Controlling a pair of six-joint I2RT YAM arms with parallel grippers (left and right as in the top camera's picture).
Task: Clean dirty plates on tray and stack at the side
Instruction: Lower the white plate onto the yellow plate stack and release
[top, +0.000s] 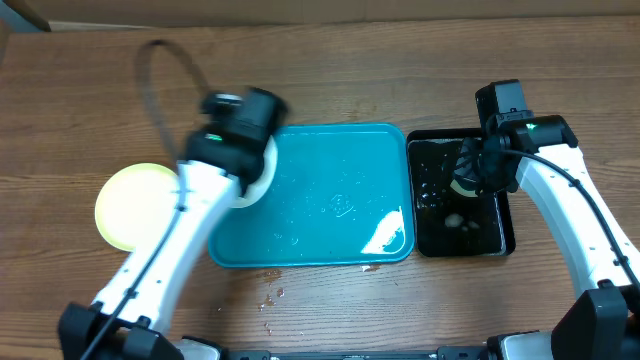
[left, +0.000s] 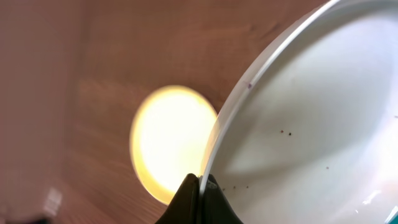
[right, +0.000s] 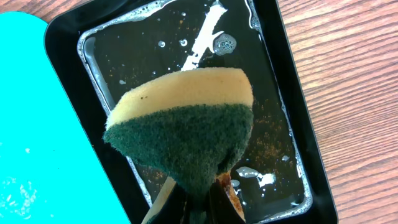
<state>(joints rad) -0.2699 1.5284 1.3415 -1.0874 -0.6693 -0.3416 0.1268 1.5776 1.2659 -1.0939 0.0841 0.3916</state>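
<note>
Left gripper: closed on the rim of a white plate, pinching it edge-on. The plate hangs tilted, not flat.
White plate, position: lifted over the left rim of the tray, partly hidden under the wrist in the overhead view.
White plate, surface: a few small brown specks show on its face, so it does not look fully clean.
Key relation: the yellow plate lies flat on the table to the left of the tray, near but apart from the held plate. In the left wrist view it sits beyond and below the gripped rim.
Nearer arm: the left, whose forearm passes just beside the yellow plate. The right is well apart, across the tray.
Likely demand: if stacking comes next, carry the plate leftward, level it, and lower it over the yellow plate.
Path: only the tray's low left rim lies underneath; nothing stands between the two plates.
Right gripper: closed on a sponge, green scouring face outward, above the water in the black tub.
Tray: wet and bare of plates.
Third plate: not seen in any view.
</note>
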